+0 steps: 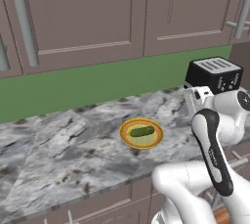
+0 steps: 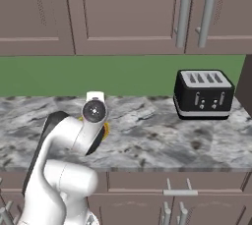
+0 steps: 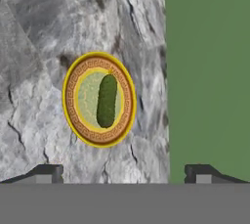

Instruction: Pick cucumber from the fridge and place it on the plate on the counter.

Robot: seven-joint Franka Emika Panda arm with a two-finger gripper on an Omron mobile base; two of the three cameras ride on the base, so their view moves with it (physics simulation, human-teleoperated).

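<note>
The dark green cucumber (image 1: 142, 131) (image 3: 106, 100) lies flat in the pale green centre of the small plate (image 1: 124, 132) (image 3: 71, 101), which has an orange-yellow rim. The plate rests on the marbled counter (image 1: 58, 154) (image 3: 29, 32). My gripper (image 3: 127, 173) is open, its two dark fingertips far apart with nothing between them, and it hangs well above the plate, apart from the cucumber. In the right base view my arm covers most of the plate, leaving only a sliver of its rim (image 2: 105, 129). The fridge is out of view.
A black toaster (image 1: 213, 75) (image 2: 203, 94) stands on the counter to the right of the plate, near my wrist. A green wall strip (image 1: 97, 81) and brown wall cabinets with silver handles (image 2: 183, 8) rise behind. Base cabinets run below the counter's front edge.
</note>
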